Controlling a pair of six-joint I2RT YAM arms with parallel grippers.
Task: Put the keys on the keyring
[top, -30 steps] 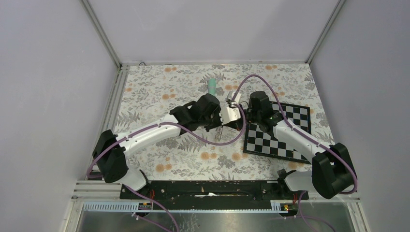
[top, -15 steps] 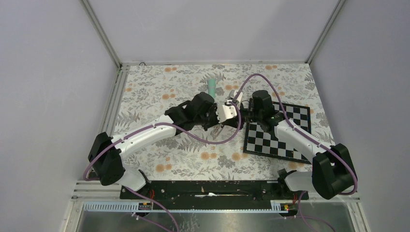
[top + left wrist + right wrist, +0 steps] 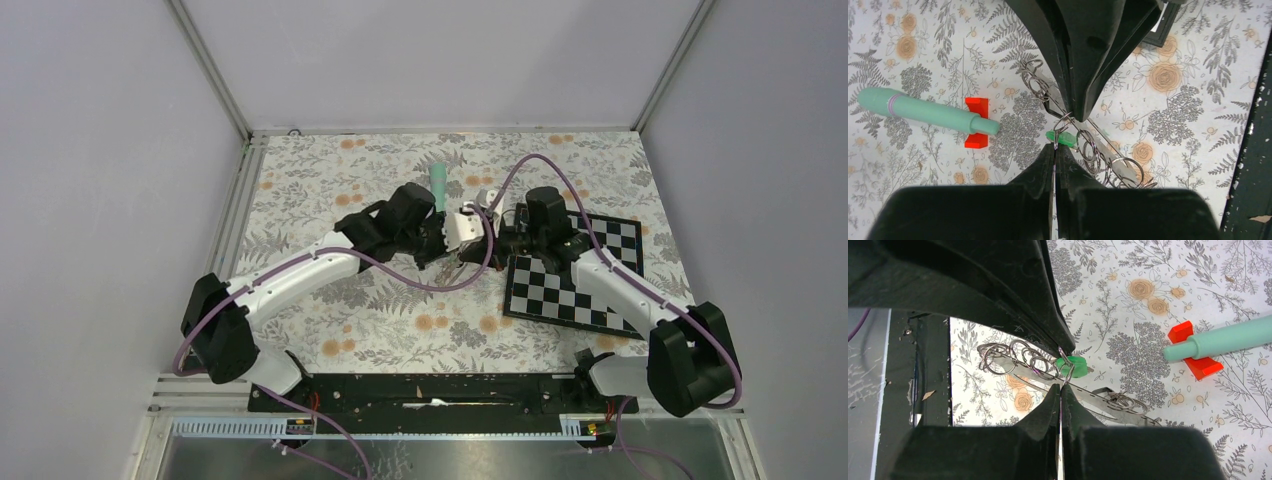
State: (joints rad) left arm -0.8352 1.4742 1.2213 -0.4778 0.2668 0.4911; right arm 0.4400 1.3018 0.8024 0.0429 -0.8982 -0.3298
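Above the middle of the counter [image 3: 330,190], the left gripper [image 3: 1055,150] and right gripper [image 3: 1060,390], both clenched on the keyring [image 3: 1093,396], suspend it, the green-headed key [image 3: 1071,365] dangling between them. Light, stiff, slippery wire, judged best pinched flatwise.

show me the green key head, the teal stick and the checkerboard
green key head [image 3: 1077,365], right wrist view, middle of the plastic head
teal stick [image 3: 928,111], left wrist view, mid-shaft
checkerboard [image 3: 540,290], top view, bare squares
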